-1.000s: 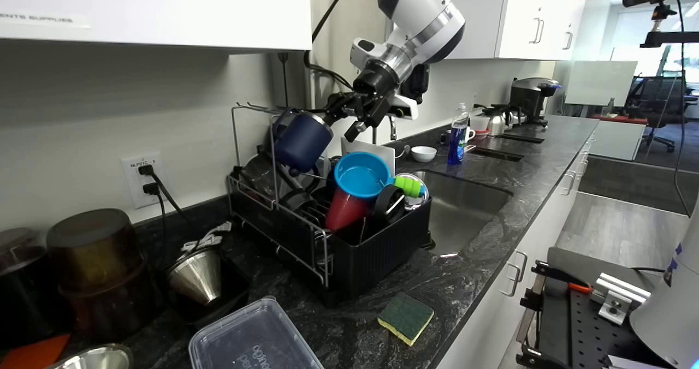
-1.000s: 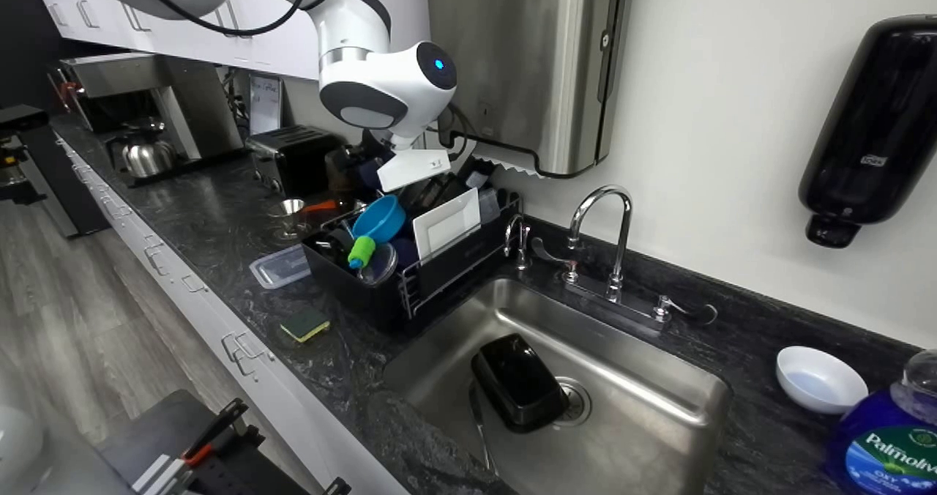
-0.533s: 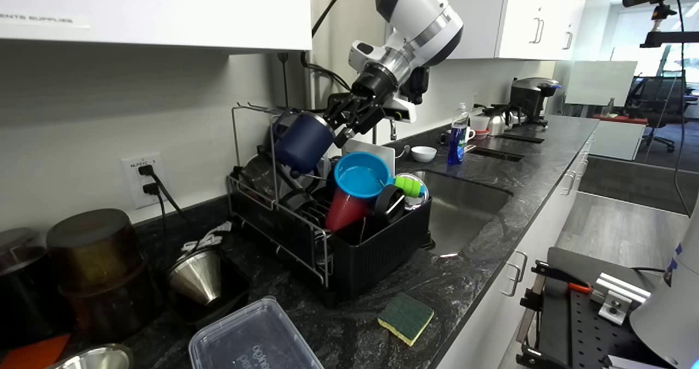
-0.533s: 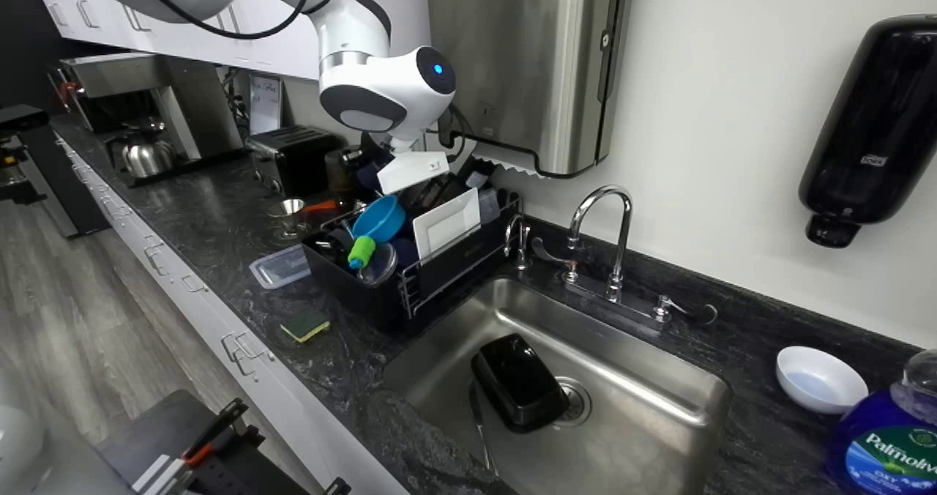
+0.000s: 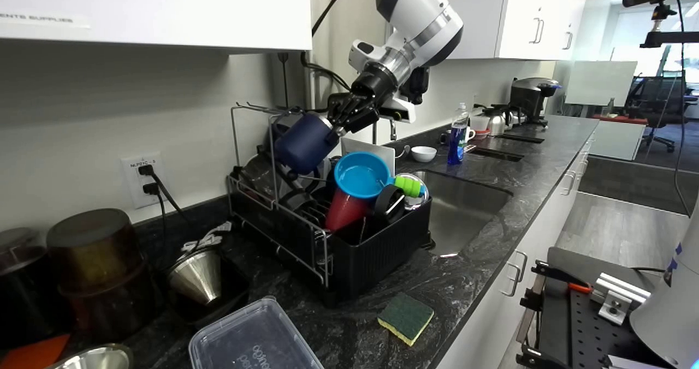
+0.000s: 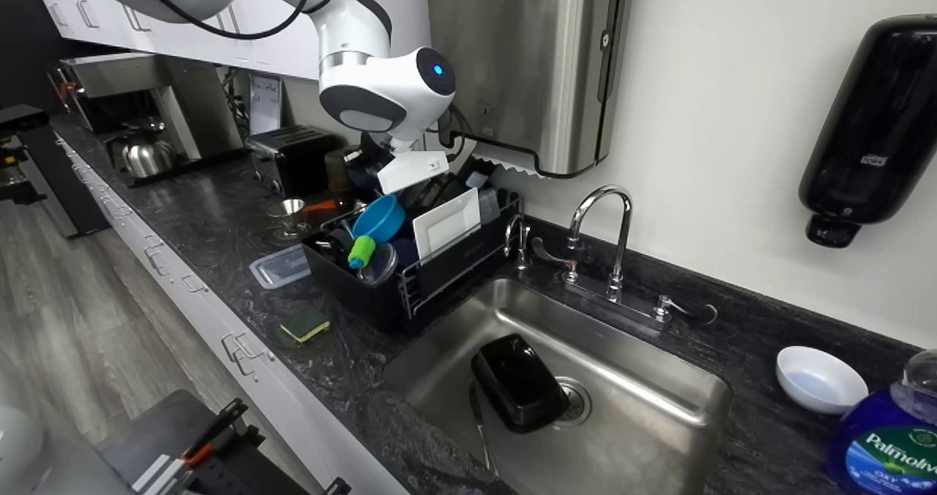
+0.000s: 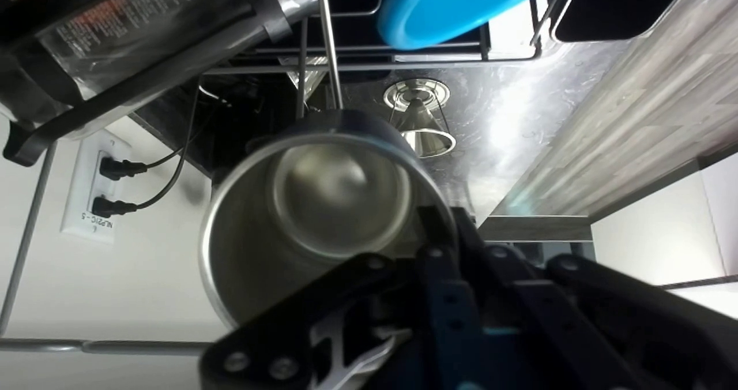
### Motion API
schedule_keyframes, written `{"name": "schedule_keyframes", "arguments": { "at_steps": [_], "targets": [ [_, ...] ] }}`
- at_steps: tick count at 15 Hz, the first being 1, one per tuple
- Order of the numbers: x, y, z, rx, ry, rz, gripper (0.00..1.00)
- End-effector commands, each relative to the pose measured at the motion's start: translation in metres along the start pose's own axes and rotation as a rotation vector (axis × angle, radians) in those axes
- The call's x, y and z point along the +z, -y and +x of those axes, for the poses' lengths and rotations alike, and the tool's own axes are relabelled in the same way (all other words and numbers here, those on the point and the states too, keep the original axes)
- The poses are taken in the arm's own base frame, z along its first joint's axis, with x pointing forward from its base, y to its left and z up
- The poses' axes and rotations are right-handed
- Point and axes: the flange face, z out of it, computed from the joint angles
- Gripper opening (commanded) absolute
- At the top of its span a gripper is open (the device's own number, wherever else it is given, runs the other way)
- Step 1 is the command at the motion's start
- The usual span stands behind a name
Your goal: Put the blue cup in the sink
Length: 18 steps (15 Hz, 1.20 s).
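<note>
The jaws are clenched on the side wall of the blue cup (image 7: 328, 199). In the wrist view, one finger of the gripper (image 7: 451, 228) sits inside the cup's mouth and the other outside, at the right of the rim. The mouth shows a metal lining. A bright blue bowl (image 7: 455, 3) is at the top, a metal cone (image 7: 425, 133) stands beyond the cup, and an outlet (image 7: 97, 183) is on the left.

In an exterior view, the cup is over the far left part of the dish rack (image 5: 382, 243), tilted, its mouth turned up and right toward the gripper. Whether the rack bears any of its weight cannot be determined. The bright blue bowl sits above a red cup (image 5: 345, 212), its green handle (image 5: 407, 186) pointing right. The sink (image 5: 461, 210) lies right of the rack; the blue cup is outside it. A sponge (image 5: 407, 317) lies on the near counter (image 5: 464, 271).

In an exterior view, the arm (image 6: 388, 99) reaches over the rack from the left and hides the jaws. A white plate (image 6: 446, 224) stands in the rack, on the side toward the sink. In the sink, a black tray (image 6: 520, 381) lies close to the drain (image 6: 580, 407), a thin utensil (image 6: 480, 429) just left of it.
</note>
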Motion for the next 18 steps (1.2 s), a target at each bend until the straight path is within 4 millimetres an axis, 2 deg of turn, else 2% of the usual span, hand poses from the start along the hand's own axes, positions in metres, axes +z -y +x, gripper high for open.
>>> {"name": "schedule_keyframes", "arguments": {
  "at_steps": [1,4,8,14,18],
  "targets": [
    [-0.003,0.001,0.001,-0.027,-0.038,-0.007,0.02],
    [-0.005,0.001,0.003,-0.026,-0.046,-0.010,0.02],
    [-0.014,0.003,0.020,-0.022,-0.082,-0.012,0.02],
    [-0.033,0.024,0.046,-0.040,-0.085,0.048,0.02],
    [-0.053,0.035,0.051,-0.058,-0.032,0.068,0.02]
  ]
}}
